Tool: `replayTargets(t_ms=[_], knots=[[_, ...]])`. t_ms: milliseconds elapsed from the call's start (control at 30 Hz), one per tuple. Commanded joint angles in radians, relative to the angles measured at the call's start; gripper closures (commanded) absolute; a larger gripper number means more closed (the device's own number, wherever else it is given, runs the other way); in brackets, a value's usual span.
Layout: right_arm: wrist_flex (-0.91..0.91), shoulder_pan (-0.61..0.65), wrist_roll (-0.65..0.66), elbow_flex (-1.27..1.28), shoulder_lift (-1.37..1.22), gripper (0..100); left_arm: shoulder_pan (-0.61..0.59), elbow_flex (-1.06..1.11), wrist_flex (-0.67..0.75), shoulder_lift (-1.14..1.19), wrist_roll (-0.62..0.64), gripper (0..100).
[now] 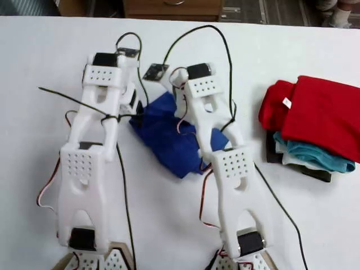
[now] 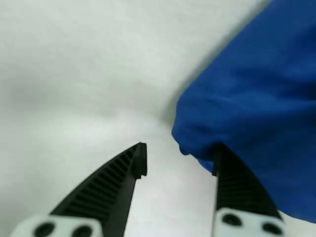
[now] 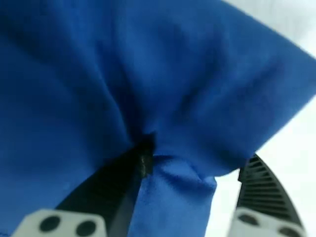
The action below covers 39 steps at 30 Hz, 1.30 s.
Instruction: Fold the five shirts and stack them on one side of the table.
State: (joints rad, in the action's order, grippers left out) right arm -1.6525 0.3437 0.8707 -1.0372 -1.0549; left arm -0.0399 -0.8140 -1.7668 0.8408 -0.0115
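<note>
Blue cotton shirt (image 1: 169, 138), crumpled and unfolded, lies at the middle of the white table (image 1: 45, 67) between the two white arms. The left arm (image 1: 93, 146) stands at the shirt's edge. Its left gripper (image 2: 178, 150) has its jaws spread apart over bare tabletop, gripping nothing; one finger (image 2: 232, 182) touches the hem of the blue shirt, while the other finger (image 2: 118, 173) is clear of the cloth. The right arm (image 1: 225, 146) reaches over the shirt. The right gripper (image 3: 197, 165) is also spread wide, with a raised fold of blue cloth lying between its fingers, one fingertip (image 3: 143, 160) pressed into the fabric. Well apart, near one side of the table, rests a stack of folded shirts: a red shirt (image 1: 320, 112) on top, a teal shirt (image 1: 315, 154) below it, then a white layer (image 1: 289, 160) and a black layer (image 1: 318, 174).
</note>
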Motion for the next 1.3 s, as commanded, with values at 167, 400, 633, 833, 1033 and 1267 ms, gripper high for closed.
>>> replayTargets(t_ms=[167, 400, 633, 833, 1033, 1267], knots=[[0.007, -0.064, 0.058, 0.06, -0.036, 70.5, 0.006, -0.013, -0.014, -0.011, 0.008, 76], [-0.022, -0.01, 0.058, -0.002, -0.053, 70.9, 0.003, -0.008, -0.015, -0.02, 0.008, 76], [-0.042, 0.025, 0.107, 0.009, -0.058, 80.2, -0.052, -0.013, -0.017, -0.021, 0.008, 76], [-0.054, 0.008, -0.035, 0.012, -0.058, 70.7, -0.074, -0.013, -0.018, -0.021, 0.006, 76], [-0.059, 0.036, -0.143, 0.101, -0.045, 70.9, -0.072, -0.013, -0.018, -0.021, 0.008, 76], [-0.059, 0.058, -0.157, 0.135, 0.002, 93.6, -0.072, -0.015, -0.017, -0.021, 0.009, 76]])
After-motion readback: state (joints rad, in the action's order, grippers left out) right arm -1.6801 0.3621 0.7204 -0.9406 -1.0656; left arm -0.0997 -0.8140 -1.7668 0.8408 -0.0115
